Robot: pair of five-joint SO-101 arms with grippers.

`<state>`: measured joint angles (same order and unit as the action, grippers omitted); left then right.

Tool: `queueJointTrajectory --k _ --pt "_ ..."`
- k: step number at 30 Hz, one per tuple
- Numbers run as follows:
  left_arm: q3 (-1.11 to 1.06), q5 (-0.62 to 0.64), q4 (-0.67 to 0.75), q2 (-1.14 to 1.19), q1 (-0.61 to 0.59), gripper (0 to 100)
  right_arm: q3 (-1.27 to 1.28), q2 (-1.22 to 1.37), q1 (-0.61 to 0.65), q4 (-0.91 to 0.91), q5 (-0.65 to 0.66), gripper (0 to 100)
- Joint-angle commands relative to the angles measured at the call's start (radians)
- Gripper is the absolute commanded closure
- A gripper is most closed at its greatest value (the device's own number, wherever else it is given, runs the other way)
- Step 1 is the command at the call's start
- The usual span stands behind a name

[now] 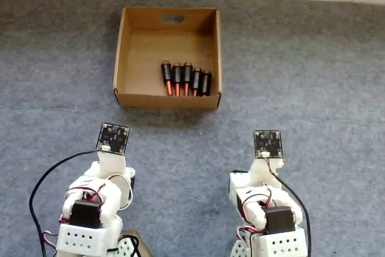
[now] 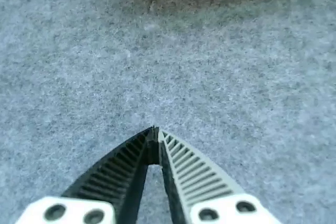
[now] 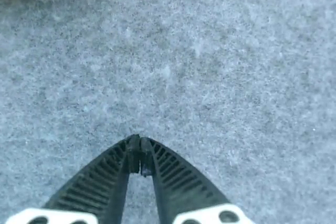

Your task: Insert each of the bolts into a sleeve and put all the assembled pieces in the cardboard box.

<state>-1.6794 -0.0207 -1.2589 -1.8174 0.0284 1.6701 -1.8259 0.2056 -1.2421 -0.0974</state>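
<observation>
Lying side by side in the cardboard box (image 1: 150,46), close to the wall nearest the arms, are five assembled pieces (image 1: 186,80), black sleeves with orange ends pointing toward the arms. Both arms sit apart from the box over the grey felt (image 1: 313,76). The left gripper (image 2: 155,131) is clenched on nothing, tips touching. The right gripper (image 3: 139,141) is likewise pinched closed and empty.

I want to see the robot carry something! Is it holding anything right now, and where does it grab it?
Nothing. The left gripper and the right gripper are both shut and empty.
</observation>
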Motion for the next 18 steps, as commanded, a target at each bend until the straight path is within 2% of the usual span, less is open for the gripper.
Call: queueJointTrajectory --k 1,7,13,18 --pt "-0.018 -0.006 -0.005 -0.004 0.021 99 0.131 -0.005 -0.012 -0.004 0.008 98.9" --pt "-0.018 -0.006 -0.005 -0.005 0.005 99 0.131 -0.005 -0.012 -0.004 0.008 98.9" --pt "-0.018 -0.006 -0.005 -0.005 -0.166 99 0.131 -0.005 -0.012 -0.004 0.008 98.9" --pt "-0.018 -0.006 -0.005 -0.007 -0.154 99 0.131 -0.005 -0.010 -0.004 0.012 98.9"
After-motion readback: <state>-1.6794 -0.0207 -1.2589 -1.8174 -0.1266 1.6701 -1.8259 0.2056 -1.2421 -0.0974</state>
